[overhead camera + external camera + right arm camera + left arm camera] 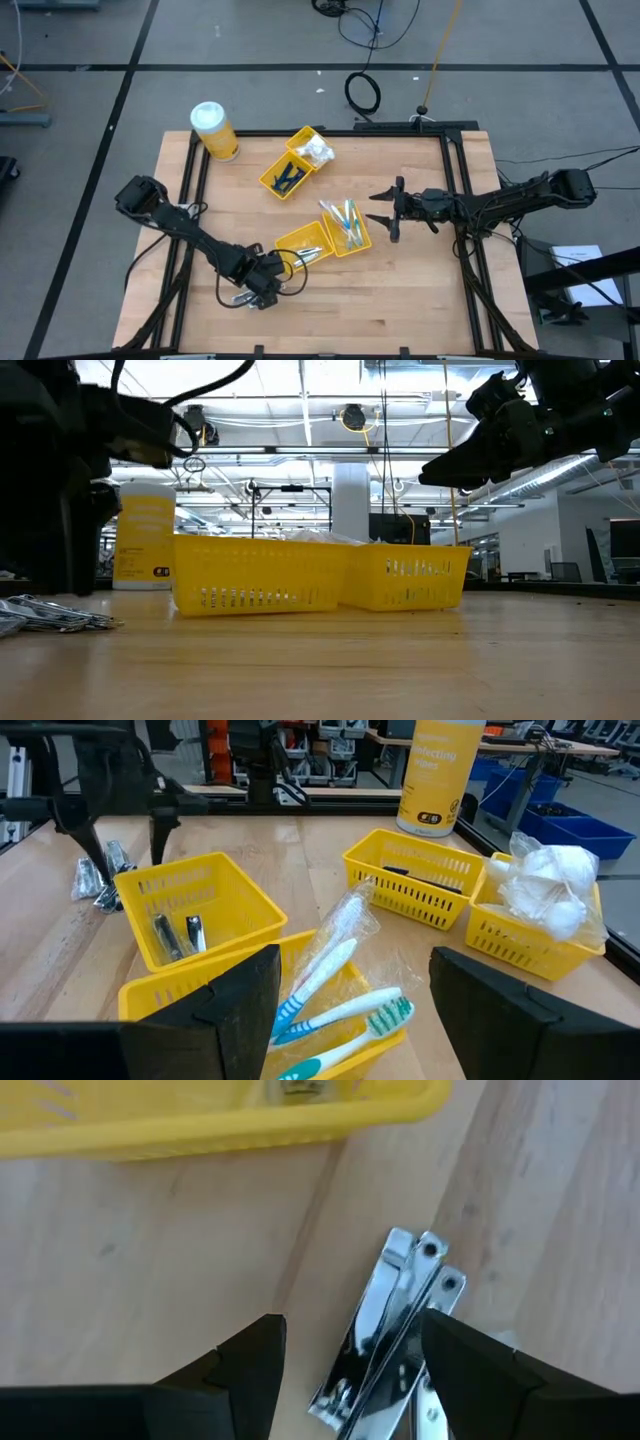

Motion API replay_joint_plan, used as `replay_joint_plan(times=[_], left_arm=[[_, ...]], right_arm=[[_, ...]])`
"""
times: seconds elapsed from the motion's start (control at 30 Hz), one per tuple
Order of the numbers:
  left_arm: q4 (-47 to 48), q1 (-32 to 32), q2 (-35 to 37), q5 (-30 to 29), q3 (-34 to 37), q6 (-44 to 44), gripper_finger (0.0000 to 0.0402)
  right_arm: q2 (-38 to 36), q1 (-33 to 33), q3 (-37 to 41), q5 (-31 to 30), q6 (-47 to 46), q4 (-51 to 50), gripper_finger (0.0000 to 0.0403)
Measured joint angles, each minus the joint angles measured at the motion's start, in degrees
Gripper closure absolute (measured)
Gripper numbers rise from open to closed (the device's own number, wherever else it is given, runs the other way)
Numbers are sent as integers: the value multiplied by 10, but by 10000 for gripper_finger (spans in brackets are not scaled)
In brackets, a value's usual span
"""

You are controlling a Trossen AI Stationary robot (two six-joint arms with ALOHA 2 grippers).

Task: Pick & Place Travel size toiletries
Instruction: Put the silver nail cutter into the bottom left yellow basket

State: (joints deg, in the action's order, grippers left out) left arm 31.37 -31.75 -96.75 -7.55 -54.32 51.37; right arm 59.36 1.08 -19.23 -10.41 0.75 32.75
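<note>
Left claw (345, 1370) hangs open over silver nail clippers (395, 1330) on the worktop (150, 1270); right claw (385, 210) waits open beside the toothbrushes (335, 1010).

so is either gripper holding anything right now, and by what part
Nothing is held. The left gripper has its fingers either side of the silver nail clippers on the table, not closed. The right gripper hovers open and empty.
</note>
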Motion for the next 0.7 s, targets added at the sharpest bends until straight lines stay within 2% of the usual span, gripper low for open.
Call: replay_joint_plan(times=[0.23,0.43,0.7], left_arm=[[-3,0,0,0,27,11,172],[-2,0,3,-1,50,64,172],[27,-1,2,43,52,118,172]], right_arm=[[0,0,0,0,1,0,161],[0,0,0,0,1,0,161],[0,0,0,0,1,0,161]])
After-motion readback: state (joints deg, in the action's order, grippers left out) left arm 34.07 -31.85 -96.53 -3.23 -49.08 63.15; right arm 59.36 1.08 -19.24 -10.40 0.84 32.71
